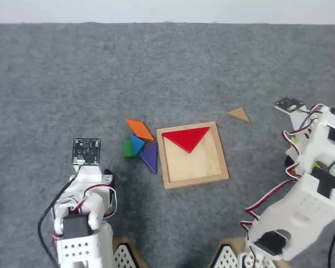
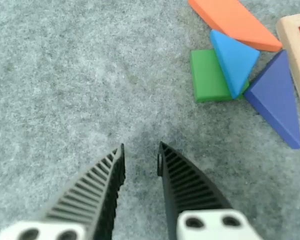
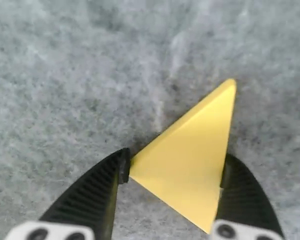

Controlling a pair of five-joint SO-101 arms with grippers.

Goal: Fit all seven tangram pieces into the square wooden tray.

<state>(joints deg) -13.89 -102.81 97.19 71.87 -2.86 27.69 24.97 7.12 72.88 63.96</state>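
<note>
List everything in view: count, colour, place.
carpet: one, grey, under everything.
tray: one, pale wood, centre.
red triangle: one, red, inside tray, far side.
orange parallelogram: one, orange, left of tray.
green square: one, green, left of tray.
blue triangle: one, blue, lying over green square.
purple triangle: one, purple, beside tray's left rim.
tan triangle: one, tan, beyond tray's right corner.
yellow triangle: one, yellow, in right claw.
left claw: one, black, open over bare carpet.
right claw: one, black, closing on yellow triangle.
</note>
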